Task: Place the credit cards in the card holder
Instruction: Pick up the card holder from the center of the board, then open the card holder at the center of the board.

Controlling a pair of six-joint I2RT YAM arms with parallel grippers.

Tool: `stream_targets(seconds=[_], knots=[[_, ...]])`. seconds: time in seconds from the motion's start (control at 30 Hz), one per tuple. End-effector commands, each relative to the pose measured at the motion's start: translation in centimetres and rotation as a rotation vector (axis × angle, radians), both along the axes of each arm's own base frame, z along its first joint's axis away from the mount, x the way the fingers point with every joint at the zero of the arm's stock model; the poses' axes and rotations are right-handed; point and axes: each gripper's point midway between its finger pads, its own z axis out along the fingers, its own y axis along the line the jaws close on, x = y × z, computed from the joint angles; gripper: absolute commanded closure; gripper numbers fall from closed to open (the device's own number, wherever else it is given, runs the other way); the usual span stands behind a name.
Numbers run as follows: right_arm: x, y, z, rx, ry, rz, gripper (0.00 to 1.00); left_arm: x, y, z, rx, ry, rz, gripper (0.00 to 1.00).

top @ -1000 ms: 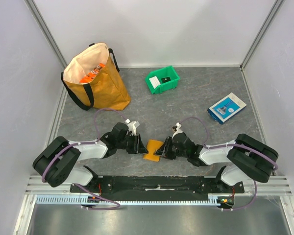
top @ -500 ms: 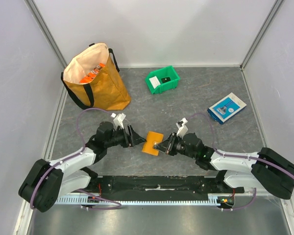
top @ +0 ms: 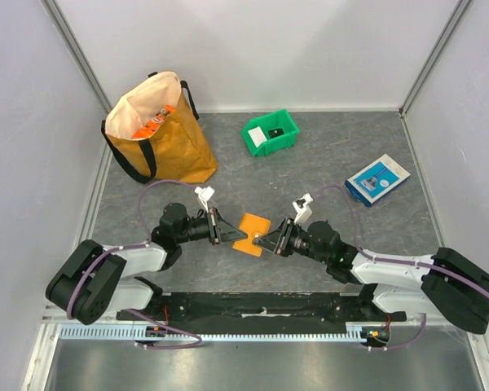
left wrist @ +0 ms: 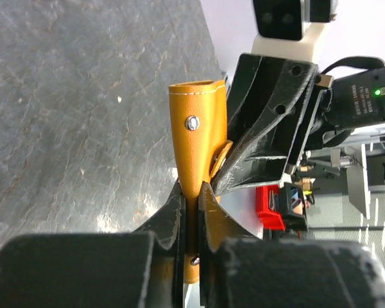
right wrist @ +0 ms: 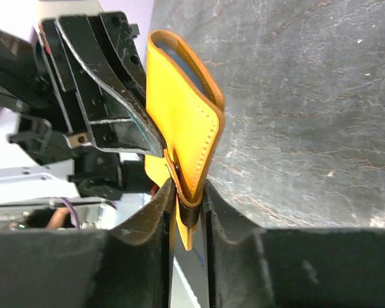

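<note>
Landmark: we take the green bin [top: 279,147] as our reference.
Card holder [top: 252,235]: orange and open. It is on the arm-base side of the bin, well apart from it and slightly left, and hangs between the two grippers.
Left gripper [top: 226,231]: fingers narrow, pinching the holder's left edge.
Right gripper [top: 265,243]: fingers narrow, clamped on the opposite edge, by the snap.
Table [top: 326,163] contact: the holder does not touch it.
Credit cards: a white one [top: 257,138] and a black one [top: 275,130] lie inside the bin.
Tote bag [top: 179,147]: left of the bin, near it, upright with its mouth open.
Blue-and-white box [top: 377,179]: right of the bin and nearer the arm bases, lying flat.
</note>
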Motion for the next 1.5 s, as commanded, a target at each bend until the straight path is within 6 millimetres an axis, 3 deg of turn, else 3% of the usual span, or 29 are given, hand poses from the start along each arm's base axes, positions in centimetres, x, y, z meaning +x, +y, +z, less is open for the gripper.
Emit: stream_targets(seconds=[0.0, 0.07, 0.13, 0.23, 0.43, 0.67, 0.8, 1.03, 1.23, 1.47], knots=[[0.6, -1.0, -1.0, -0.114, -0.034, -0.03, 0.67, 0.9, 0.4, -1.5, 0.136, 0.014, 0.017, 0.98], [1.5, -3.2, -2.1, -0.268, -0.065, -0.091, 0.57, 1.4, 1.6, -4.3, 0.301, 0.03, 0.041, 0.98], [2.2, -5.1, -1.8, -0.376, -0.144, -0.112, 0.47, 0.9, 2.4, -5.7, 0.378, 0.035, 0.023, 0.98], [2.6, -5.9, -0.7, -0.429, -0.23, -0.06, 0.46, -0.4, 2.3, -6.7, 0.397, 0.068, -0.057, 0.98], [1.2, -3.6, -1.6, -0.458, -0.282, 0.217, 0.46, -2.2, 1.6, -8.4, 0.44, 0.133, -0.163, 0.98], [-0.8, -0.4, -3.8, -0.381, -0.241, 0.454, 0.48, -1.9, 1.5, -10.3, 0.503, 0.16, -0.202, 0.98], [-0.9, 0.1, -5.1, -0.382, -0.207, 0.477, 0.49, -1.8, 1.7, -11.0, 0.531, 0.164, -0.195, 0.98], [-0.9, 1.1, -5.8, -0.354, -0.203, 0.509, 0.49, -1.8, 1.7, -11.5, 0.539, 0.165, -0.21, 0.98], [-0.3, 0.9, -8.4, -0.427, -0.158, 0.511, 0.49, -1.9, 1.8, -11.6, 0.542, 0.164, -0.212, 0.98], [-3.0, 1.8, -9.2, -0.401, -0.135, 0.627, 0.5, -1.8, 1.7, -11.7, 0.538, 0.161, -0.199, 0.98]])
